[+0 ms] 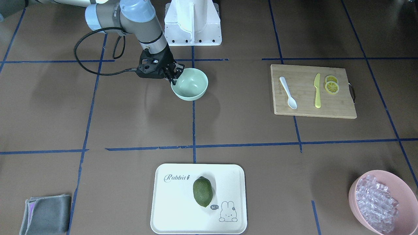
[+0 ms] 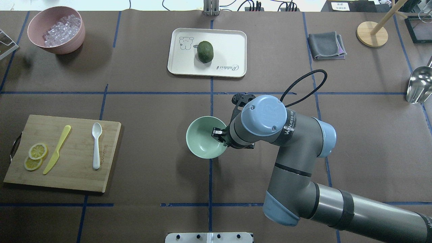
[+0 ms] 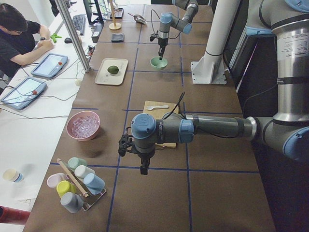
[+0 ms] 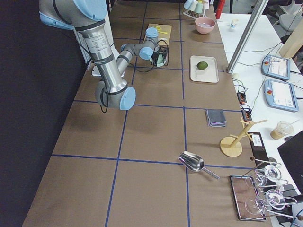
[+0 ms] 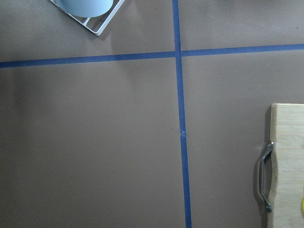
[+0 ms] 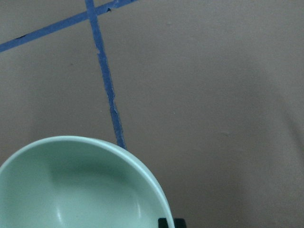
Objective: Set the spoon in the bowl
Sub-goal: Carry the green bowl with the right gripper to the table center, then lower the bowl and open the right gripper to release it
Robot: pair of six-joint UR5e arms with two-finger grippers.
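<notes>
The brown table point(image 2: 152, 101) carries everything. The right arm point(image 2: 303, 175) reaches from the lower right of the overhead view to the centre. The left arm point(image 3: 212, 126) shows only in the left side view, stretched high above the table beside the cutting board point(image 2: 77, 162). In the overhead view that board lies at the left. The bowl point(image 2: 202, 143) is held empty just above the table at the centre, well apart from the board. The spoon point(image 2: 97, 146) lies flat on the board's right half, with a yellow knife point(image 2: 57, 148) near it.

The right gripper point(image 2: 219, 133) sits at the bowl's right rim with one fingertip inside. It clamps the rim. The left gripper point(image 3: 144, 166) points down with nothing seen in it, and its opening cannot be told.

Risks, as judged:
- The thin spoon lies flat, so fingers may skid over it or shove it into the knife.
- A right gripper lifting off carelessly may tip the light bowl.
- A spoon dropped on the rim may bounce out.
</notes>
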